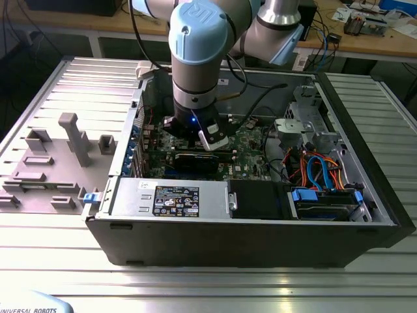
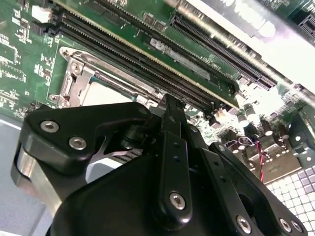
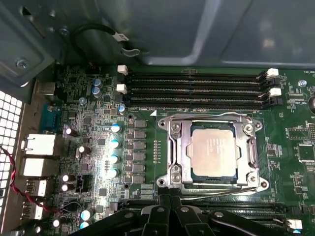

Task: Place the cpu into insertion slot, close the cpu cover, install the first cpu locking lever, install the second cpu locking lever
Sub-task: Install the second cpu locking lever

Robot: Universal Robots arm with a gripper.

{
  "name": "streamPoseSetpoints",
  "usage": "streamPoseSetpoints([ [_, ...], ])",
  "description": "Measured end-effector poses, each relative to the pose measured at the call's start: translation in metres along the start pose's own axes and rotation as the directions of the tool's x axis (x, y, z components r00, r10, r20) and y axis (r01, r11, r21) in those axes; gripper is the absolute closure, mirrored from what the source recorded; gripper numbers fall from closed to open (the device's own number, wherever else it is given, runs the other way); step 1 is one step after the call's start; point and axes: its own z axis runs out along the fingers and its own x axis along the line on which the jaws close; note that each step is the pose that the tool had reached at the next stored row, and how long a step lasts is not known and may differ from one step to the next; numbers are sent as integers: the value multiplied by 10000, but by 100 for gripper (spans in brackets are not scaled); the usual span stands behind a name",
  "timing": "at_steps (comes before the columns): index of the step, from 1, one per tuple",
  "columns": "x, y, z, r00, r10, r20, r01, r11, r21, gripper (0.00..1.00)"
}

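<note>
Dull silver square cpu (image 3: pixel 212 152) sits under the closed silver-grey metal frame cpu cover (image 3: pixel 178 147); beside that cover, the black gripper (image 3: pixel 170 196) hovers with fingers together, holding nothing.

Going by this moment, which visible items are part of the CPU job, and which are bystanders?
Job items:
- cpu, seated in the insertion slot
- cpu cover, lying over it
- gripper, beside the socket

Bystanders:
- memory slots
- power supply
- drive cables
- grey fixtures
</note>
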Motion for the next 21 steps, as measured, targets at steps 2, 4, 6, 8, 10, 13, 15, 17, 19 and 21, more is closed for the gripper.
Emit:
streamPoseSetpoints([
  [2, 1, -21, 0, 10000, 28, 7, -28, 10000, -8, 89],
  [4, 1, -28, 16, 10000, 37, 9, -37, 10000, -43, 89],
  [6, 1, -35, 37, 10000, 43, 9, -43, 9999, -97, 89],
  [8, 0, -39, 59, 10000, 42, 13, -42, 9998, -211, 89],
  [10, 1, -44, 80, 10000, 43, 15, -42, 9993, -362, 89],
  [13, 11, -50, 104, 10000, 39, 17, -38, 9985, -553, 89],
  [15, 31, -53, 116, 10000, 41, 19, -40, 9979, -649, 89],
  [17, 41, -57, 135, 10000, 40, 16, -39, 9976, -685, 89],
  [19, 44, -63, 155, 10000, 38, 20, -37, 9973, -728, 89],
  [21, 48, -64, 165, 10000, 41, 21, -39, 9970, -770, 89],
])
